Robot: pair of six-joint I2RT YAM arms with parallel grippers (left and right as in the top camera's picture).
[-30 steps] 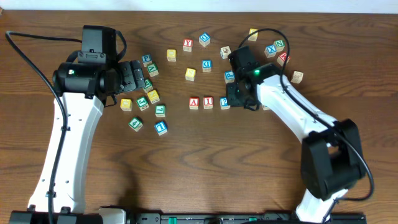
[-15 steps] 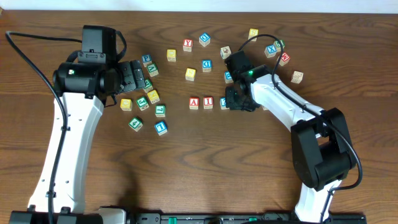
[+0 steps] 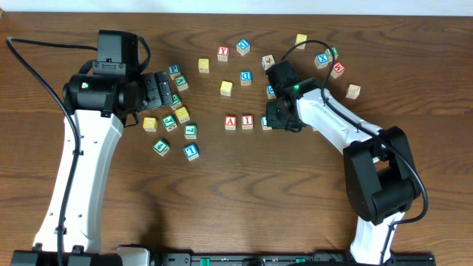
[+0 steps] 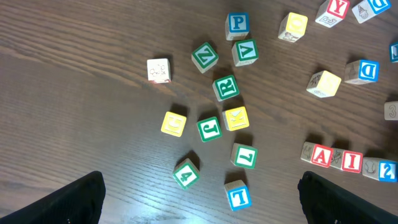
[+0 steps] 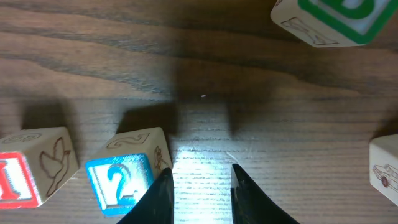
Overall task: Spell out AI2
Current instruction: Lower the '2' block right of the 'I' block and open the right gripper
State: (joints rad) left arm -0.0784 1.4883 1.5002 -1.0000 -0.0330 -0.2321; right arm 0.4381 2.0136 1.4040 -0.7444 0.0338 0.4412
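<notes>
The small wooden 2 block (image 5: 127, 180), likely light, stiff and smooth, sits mid-bench (image 3: 259, 199) toward the far edge beside the I block (image 3: 247, 121), just outside the right end effector (image 5: 200, 177), whose fingers stand slightly apart and empty; pinch across opposite flat faces.

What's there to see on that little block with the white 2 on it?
The 2 block is a cube of pale wood. Its top face carries a white 2 on a blue ground; the sides show line drawings etched in brown. It sits flat on the wooden table, at the end of the row, just past the red I block, turned a little askew. The right gripper hangs close beside it, one finger at its edge; whether they touch is unclear.
</notes>
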